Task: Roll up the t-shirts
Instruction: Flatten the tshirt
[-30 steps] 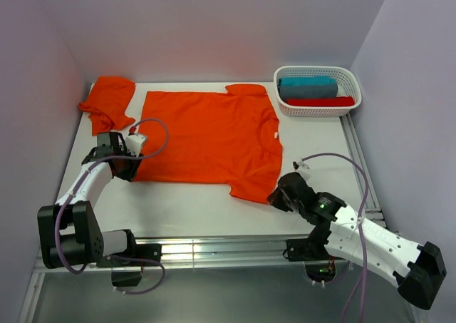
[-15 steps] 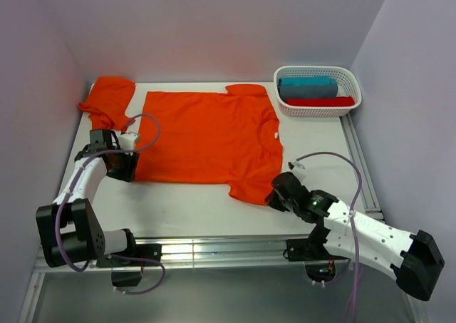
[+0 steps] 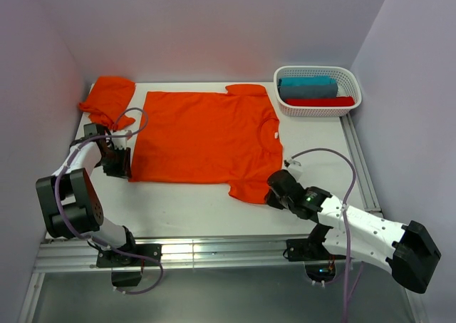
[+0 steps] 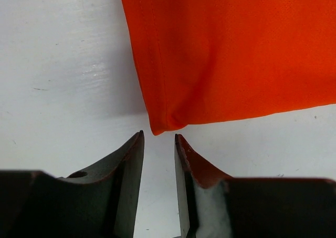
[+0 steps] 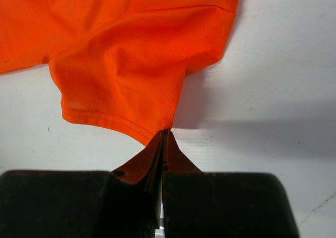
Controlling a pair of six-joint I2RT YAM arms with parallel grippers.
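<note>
A spread t-shirt lies flat across the middle of the tabletop, so its edges are easy to take. A bunched t-shirt sits at the far left corner. The left claw, jaws slightly parted and holding nothing, is lined up on the hem's near left corner, probably to nip it. The right claw is closed tight on the sleeve's edge toward the near right corner, probably to fold it inward. The basket at the far right corner holds rolled cloths.
</note>
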